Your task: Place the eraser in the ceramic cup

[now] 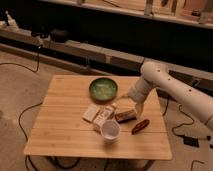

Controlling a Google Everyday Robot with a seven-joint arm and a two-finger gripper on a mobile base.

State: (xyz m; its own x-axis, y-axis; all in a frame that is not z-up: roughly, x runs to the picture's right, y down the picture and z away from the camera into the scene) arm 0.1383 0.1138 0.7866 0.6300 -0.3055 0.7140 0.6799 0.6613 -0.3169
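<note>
In the camera view we see the gripper (138,107) hanging at the end of the pale arm (165,82), which reaches in from the right over the far right part of the wooden surface (60,140). It points downward, just above and slightly to the right of the eraser (126,116). It is wide open and has hold of nothing.

The eraser lies flat on the surface, a dark bar with a lighter tan face, right of the middle. We cannot say whether the gripper touches it.

The ceramic cup (110,131) stands upright near the front edge, to the left of and in front of the eraser, close to it but apart. Its pale inside faces up and we make out nothing in it.

A slim reddish item (140,126) lies aslant just to the right of and in front of the eraser. Two flat white blocks (98,115) lie side by side to the left of the eraser, the nearer one just behind the cup. A wide green bowl (103,89) sits toward the back of the surface, behind all of these.
</note>
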